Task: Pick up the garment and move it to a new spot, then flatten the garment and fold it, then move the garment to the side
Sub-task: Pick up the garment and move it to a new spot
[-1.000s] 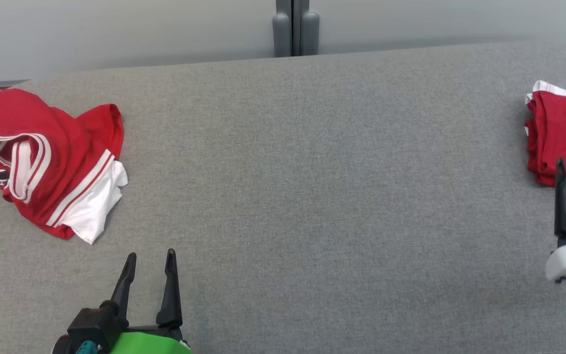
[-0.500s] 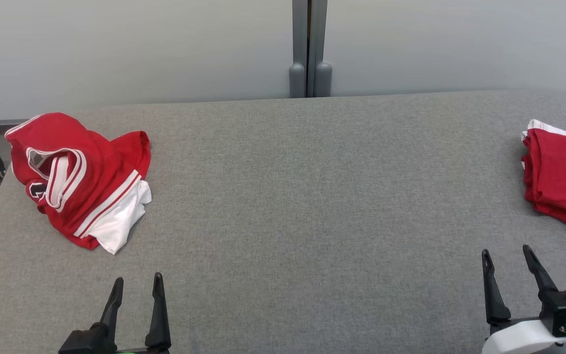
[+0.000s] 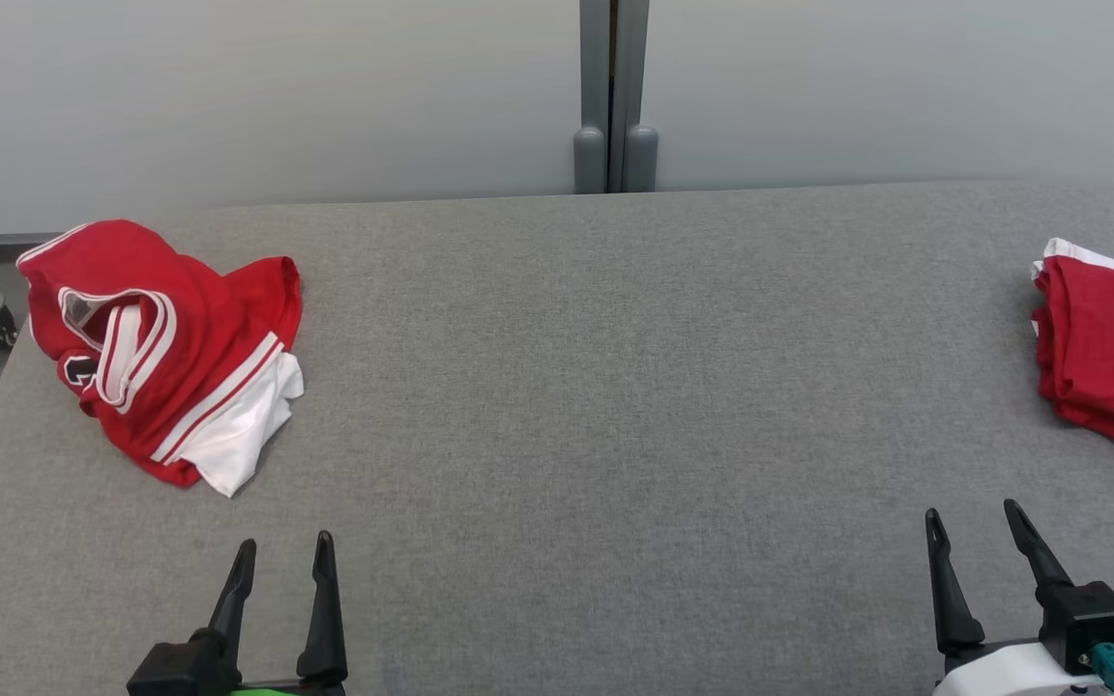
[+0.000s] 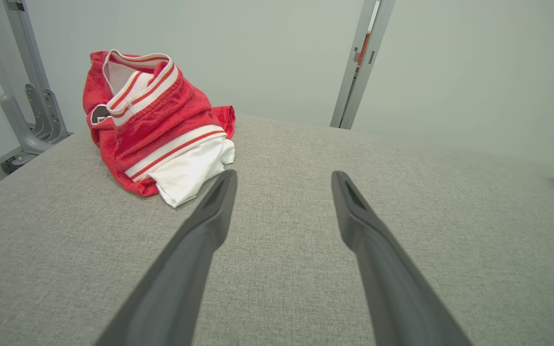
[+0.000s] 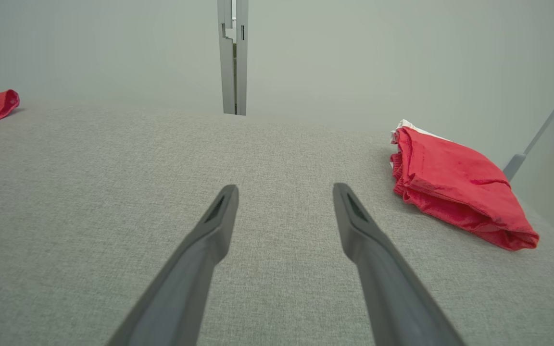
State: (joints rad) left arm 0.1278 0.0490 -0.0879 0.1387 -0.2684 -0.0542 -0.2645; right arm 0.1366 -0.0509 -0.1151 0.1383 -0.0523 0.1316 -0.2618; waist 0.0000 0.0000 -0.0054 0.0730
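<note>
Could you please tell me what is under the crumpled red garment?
White fabric sticks out from beneath the crumpled red garment at its near edge, on the grey table. Anything deeper underneath is covered.

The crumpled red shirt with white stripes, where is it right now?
The crumpled red shirt sits in a heap at the far left of the grey table in the head view, ahead of the left claw and not touching it.

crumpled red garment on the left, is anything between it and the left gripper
Nothing visible does. Bare grey table surface lies between the open left gripper and the crumpled red garment, which sits ahead and slightly to its left.
</note>
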